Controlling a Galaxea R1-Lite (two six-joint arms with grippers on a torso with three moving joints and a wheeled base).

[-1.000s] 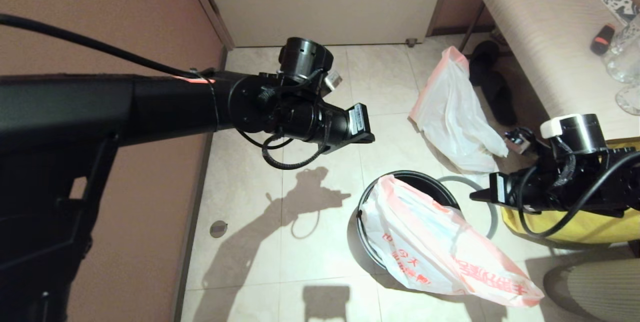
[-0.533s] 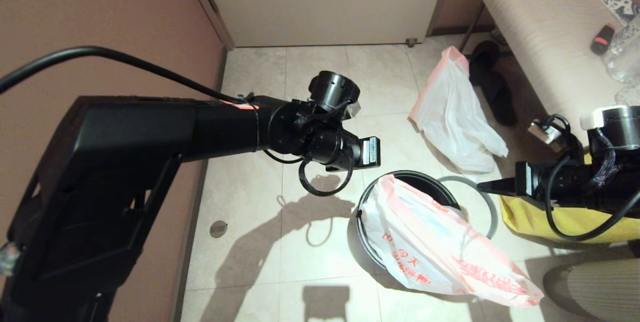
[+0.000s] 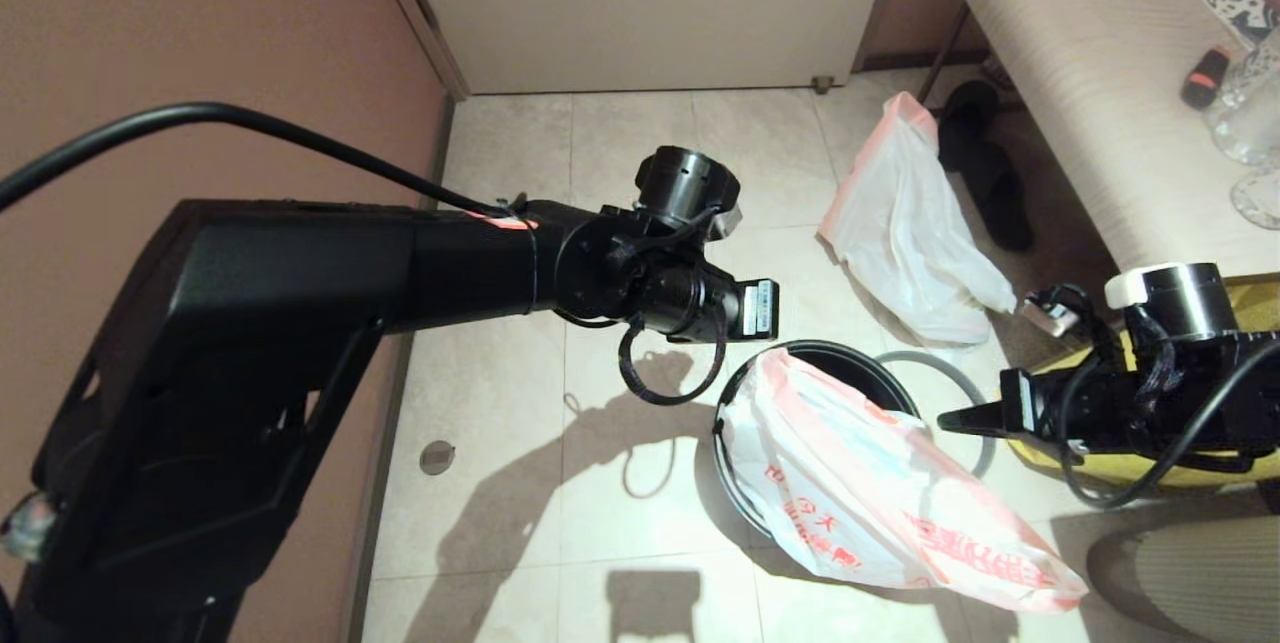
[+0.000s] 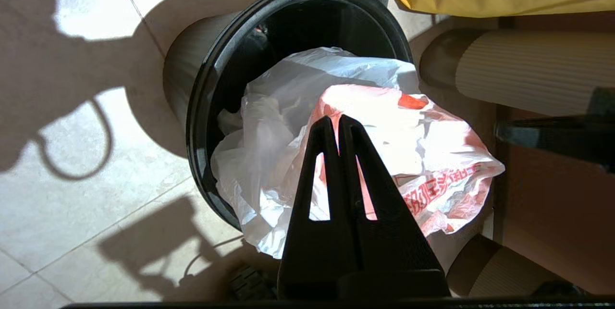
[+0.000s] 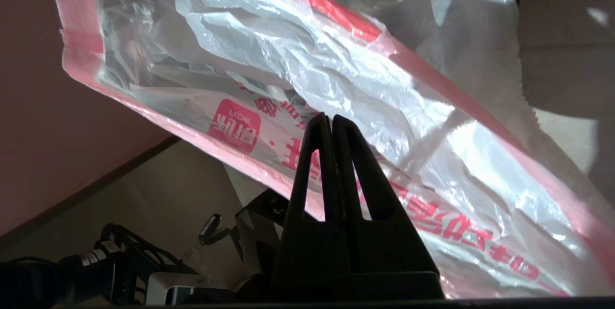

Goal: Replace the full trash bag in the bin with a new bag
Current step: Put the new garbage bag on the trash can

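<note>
New bag (image 3: 880, 493) draped over bin (image 3: 850, 363) | left claw (image 4: 336, 119) pressed together, nearer | right claw (image 3: 945, 418) pressed together

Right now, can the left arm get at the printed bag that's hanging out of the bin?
Probably yes. The left gripper hovers right above the new bag, which spills over the bin rim, and nothing sits between them. Its fingers are shut and empty, so they would have to open first.
</note>
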